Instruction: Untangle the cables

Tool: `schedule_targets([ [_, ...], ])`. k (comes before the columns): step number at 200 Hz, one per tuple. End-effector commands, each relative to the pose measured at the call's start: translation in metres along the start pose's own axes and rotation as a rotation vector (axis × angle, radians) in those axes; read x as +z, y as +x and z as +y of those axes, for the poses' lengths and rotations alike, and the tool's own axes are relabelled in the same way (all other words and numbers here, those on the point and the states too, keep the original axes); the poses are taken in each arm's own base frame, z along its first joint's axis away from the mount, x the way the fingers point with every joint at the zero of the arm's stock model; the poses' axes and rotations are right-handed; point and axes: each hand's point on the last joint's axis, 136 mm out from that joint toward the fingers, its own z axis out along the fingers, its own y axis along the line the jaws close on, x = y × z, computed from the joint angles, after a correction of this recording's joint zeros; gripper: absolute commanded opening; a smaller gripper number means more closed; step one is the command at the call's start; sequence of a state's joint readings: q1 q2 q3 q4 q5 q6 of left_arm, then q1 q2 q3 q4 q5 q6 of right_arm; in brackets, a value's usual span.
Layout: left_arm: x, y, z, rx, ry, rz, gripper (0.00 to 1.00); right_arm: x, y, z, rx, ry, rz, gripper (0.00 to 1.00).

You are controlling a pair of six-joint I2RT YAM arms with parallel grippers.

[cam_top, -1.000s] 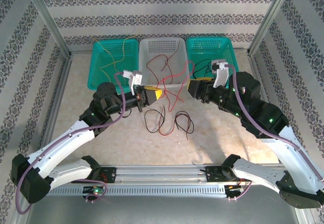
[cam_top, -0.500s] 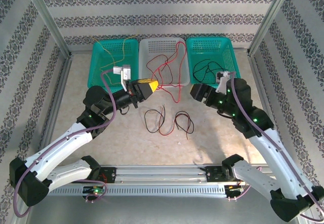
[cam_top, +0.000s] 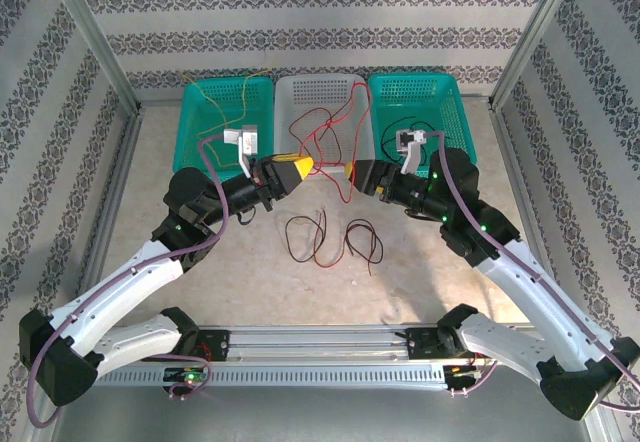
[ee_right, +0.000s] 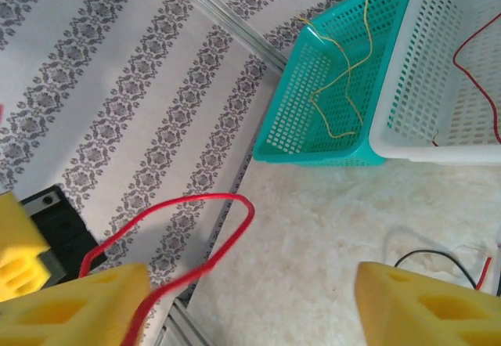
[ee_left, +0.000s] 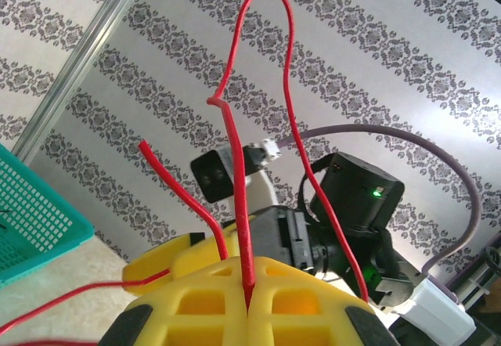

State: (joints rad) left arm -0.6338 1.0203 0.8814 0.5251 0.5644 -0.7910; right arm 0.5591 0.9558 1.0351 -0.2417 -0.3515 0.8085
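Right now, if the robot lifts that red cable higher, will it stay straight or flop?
Probably flop: the red cable bends into a loop above the left gripper pinching it. It looks thin, so likely very light. Yet it stands up from the grip, so slightly springy.

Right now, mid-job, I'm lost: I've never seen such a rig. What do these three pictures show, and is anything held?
Two white robot arms each end in a yellow two-finger claw. One picture looks down from above and behind them; the others come from a camera on each wrist. The left claw is shut on a thin red wire. The right claw is open, holding nothing. On the beige table lie loose loops of black and red wire. At its far edge stand three perforated plastic baskets: a left teal basket with a thin yellow wire, a white middle basket, and a right teal basket with a thin black wire.
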Motion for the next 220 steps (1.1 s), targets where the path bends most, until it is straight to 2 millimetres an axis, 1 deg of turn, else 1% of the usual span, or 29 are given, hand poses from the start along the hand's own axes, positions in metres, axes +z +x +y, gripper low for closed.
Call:
schedule_targets([
  [1,-0.001,-0.023,-0.026,0.046,0.073,-0.054,0.00,0.001,-0.020,0.021,-0.034,-0.048,-0.052,0.57],
  [8,-0.002,-0.022,-0.026,0.046,0.073,-0.052,0.00,0.003,-0.021,0.021,-0.036,-0.045,-0.049,0.50],
  [23,-0.002,-0.023,-0.026,0.051,0.072,-0.049,0.00,0.006,-0.022,0.020,-0.041,-0.039,-0.044,0.40],
  [29,-0.002,-0.023,-0.027,0.053,0.071,-0.049,0.00,0.006,-0.022,0.019,-0.041,-0.035,-0.045,0.34],
  [35,-0.002,-0.022,-0.027,0.052,0.071,-0.047,0.00,0.006,-0.022,0.017,-0.041,-0.028,-0.045,0.27],
  [59,-0.003,-0.022,-0.027,0.058,0.071,-0.047,0.00,0.005,-0.024,0.008,-0.036,0.009,-0.060,0.09],
  [80,-0.003,-0.021,-0.025,0.054,0.067,-0.044,0.00,0.000,-0.029,-0.004,-0.014,0.040,-0.085,0.00],
  [102,-0.005,-0.021,-0.023,0.067,0.045,-0.045,0.00,-0.004,-0.032,-0.017,0.011,0.072,-0.104,0.00],
  [115,-0.009,-0.023,-0.014,0.096,-0.031,-0.043,0.00,-0.008,-0.033,-0.034,0.037,0.117,-0.114,0.00],
  [121,-0.014,-0.028,-0.002,0.120,-0.122,-0.059,0.00,-0.010,-0.033,-0.044,0.054,0.147,-0.121,0.00],
  [127,-0.023,-0.034,0.013,0.148,-0.243,-0.074,0.00,-0.014,-0.034,-0.056,0.074,0.176,-0.131,0.00],
  [135,-0.044,-0.045,0.038,0.187,-0.453,-0.115,0.00,-0.019,-0.035,-0.073,0.107,0.213,-0.146,0.00],
  [142,-0.071,-0.057,0.061,0.214,-0.663,-0.165,0.00,-0.025,-0.036,-0.087,0.141,0.246,-0.163,0.00],
  [143,-0.076,-0.058,0.065,0.217,-0.696,-0.169,0.00,-0.027,-0.035,-0.092,0.152,0.255,-0.167,0.00],
  [145,-0.085,-0.061,0.072,0.223,-0.758,-0.183,0.00,-0.028,-0.035,-0.094,0.157,0.258,-0.166,0.00],
  [153,-0.126,-0.070,0.094,0.238,-0.993,-0.241,0.00,-0.036,-0.036,-0.112,0.203,0.289,-0.191,0.00],
  [156,-0.141,-0.073,0.099,0.240,-1.070,-0.260,0.00,-0.040,-0.037,-0.120,0.227,0.300,-0.202,0.00],
  [163,-0.170,-0.078,0.110,0.251,-1.216,-0.283,0.00,-0.048,-0.038,-0.131,0.258,0.319,-0.224,0.00],
  [174,-0.205,-0.081,0.123,0.242,-1.377,-0.298,0.00,-0.061,-0.041,-0.148,0.305,0.349,-0.263,0.00],
  [180,-0.217,-0.082,0.127,0.226,-1.420,-0.305,0.00,-0.067,-0.042,-0.156,0.326,0.364,-0.281,0.00],
  [190,-0.230,-0.081,0.134,0.203,-1.461,-0.303,0.00,-0.075,-0.046,-0.162,0.344,0.379,-0.305,0.00],
  [203,-0.237,-0.078,0.142,0.173,-1.491,-0.287,0.00,-0.081,-0.051,-0.164,0.346,0.391,-0.319,0.00],
  [220,-0.243,-0.073,0.154,0.132,-1.528,-0.260,0.00,-0.084,-0.060,-0.160,0.319,0.406,-0.328,0.00],
])
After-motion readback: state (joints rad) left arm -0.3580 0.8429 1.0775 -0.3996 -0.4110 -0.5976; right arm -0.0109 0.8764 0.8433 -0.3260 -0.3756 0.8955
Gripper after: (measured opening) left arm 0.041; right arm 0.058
